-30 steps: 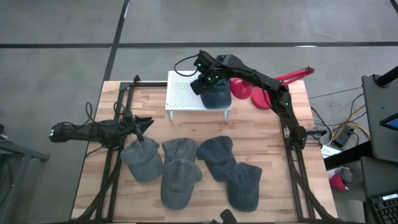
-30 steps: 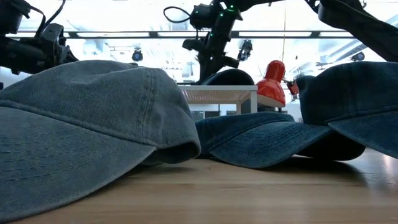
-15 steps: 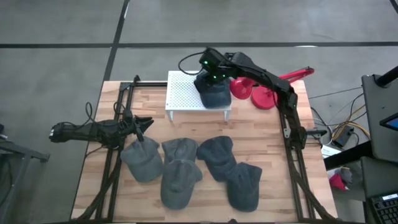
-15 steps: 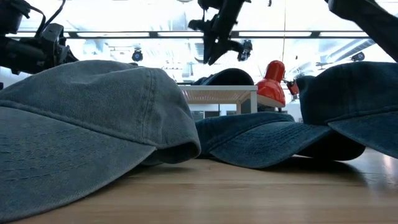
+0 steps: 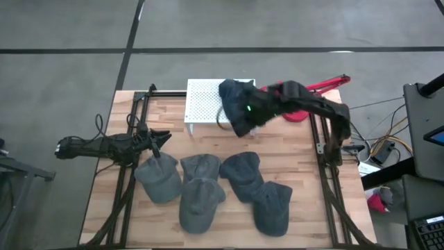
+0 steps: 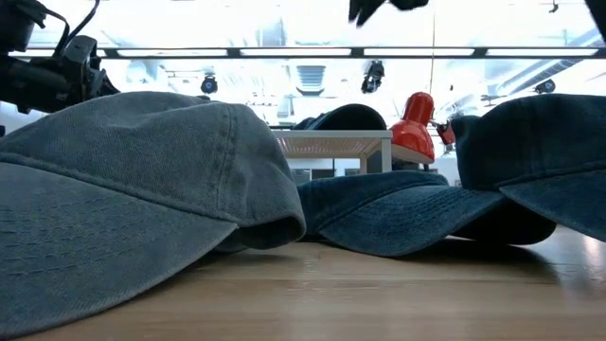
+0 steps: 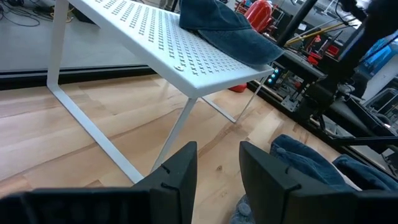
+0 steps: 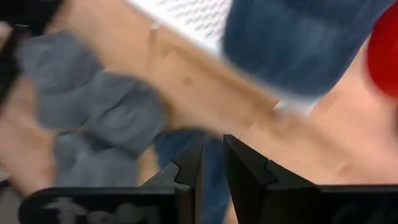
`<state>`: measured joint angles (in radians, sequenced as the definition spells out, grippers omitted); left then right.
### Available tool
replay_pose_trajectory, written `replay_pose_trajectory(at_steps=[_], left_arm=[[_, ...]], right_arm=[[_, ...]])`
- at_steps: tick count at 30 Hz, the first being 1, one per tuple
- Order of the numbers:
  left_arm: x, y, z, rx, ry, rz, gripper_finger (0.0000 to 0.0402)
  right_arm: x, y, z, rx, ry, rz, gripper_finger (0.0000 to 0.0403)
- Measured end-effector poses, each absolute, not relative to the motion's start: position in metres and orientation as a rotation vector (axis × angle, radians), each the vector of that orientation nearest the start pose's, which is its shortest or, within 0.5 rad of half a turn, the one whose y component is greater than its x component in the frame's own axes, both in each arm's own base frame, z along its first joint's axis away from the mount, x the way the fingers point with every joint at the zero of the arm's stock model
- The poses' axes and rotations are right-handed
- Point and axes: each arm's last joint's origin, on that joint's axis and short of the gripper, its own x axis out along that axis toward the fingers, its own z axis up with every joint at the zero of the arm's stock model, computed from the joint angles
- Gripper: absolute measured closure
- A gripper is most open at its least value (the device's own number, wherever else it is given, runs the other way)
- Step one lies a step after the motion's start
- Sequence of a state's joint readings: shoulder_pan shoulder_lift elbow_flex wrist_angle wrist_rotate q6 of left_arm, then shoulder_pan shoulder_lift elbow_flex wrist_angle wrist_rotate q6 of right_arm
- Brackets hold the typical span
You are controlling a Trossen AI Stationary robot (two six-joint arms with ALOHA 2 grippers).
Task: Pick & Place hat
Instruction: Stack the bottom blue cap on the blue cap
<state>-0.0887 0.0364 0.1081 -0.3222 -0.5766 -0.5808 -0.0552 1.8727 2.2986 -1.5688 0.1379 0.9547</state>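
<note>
One dark blue cap (image 5: pixel 234 97) already lies on the white perforated stand (image 5: pixel 205 104) at the twelve o'clock end of your bench (image 5: pixel 291 149), draped over the stand's three o'clock corner with its brim hanging past the edge. The left wrist view confirms it: the cap rests on the perforated top, crown up.

The right pincer (image 8: pixel 211 163) hovers above the bench just beside that corner, on its five o'clock side, and holds nothing. In its own wrist view the two fingers stand close with only a narrow gap between them and no cloth in that gap. I judge that hat delivered, with the arm free for another.

Three grey caps (image 5: pixel 208 187) and two dark blue ones lie untouched in a cluster toward the six o'clock half of the bench, overlapping or touching one another. If the job is to move every hat onto the stand, you have one done and five left. The stand top has bare room only on its nine o'clock side.

The left pincer (image 7: pixel 216 163) waits at the nine o'clock edge of the bench, low and pointed toward the stand, its fingers parted and empty.

Two red objects (image 5: pixel 281 103) sit at about two o'clock, just beside the stand; I cannot tell what they are.
</note>
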Motion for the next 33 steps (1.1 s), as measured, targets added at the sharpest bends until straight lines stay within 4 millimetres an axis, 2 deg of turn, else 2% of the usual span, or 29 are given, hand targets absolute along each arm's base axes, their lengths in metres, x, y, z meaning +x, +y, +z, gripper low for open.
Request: replay_pose_trajectory(at_steps=[5,14,22,28,33], left_arm=[[0.086,0.008,0.168,-0.484,0.091,0.539,0.0280],[0.086,0.008,0.168,-0.484,0.091,0.539,0.0280],[0.086,0.008,0.168,-0.484,0.091,0.539,0.0280],[0.086,0.008,0.168,-0.483,0.091,0.539,0.0280],[0.086,0.008,0.168,-0.484,0.091,0.539,0.0280]], right_arm=[[0.328,0.025,0.413,0.886,1.014,-0.718,0.0344],[0.306,0.107,0.365,1.017,1.243,-0.825,0.0344],[0.271,0.171,0.344,1.073,1.271,-0.963,0.0344],[0.248,0.207,0.332,1.090,1.270,-1.021,0.0344],[0.242,0.222,0.325,1.116,1.268,-0.975,0.0324]])
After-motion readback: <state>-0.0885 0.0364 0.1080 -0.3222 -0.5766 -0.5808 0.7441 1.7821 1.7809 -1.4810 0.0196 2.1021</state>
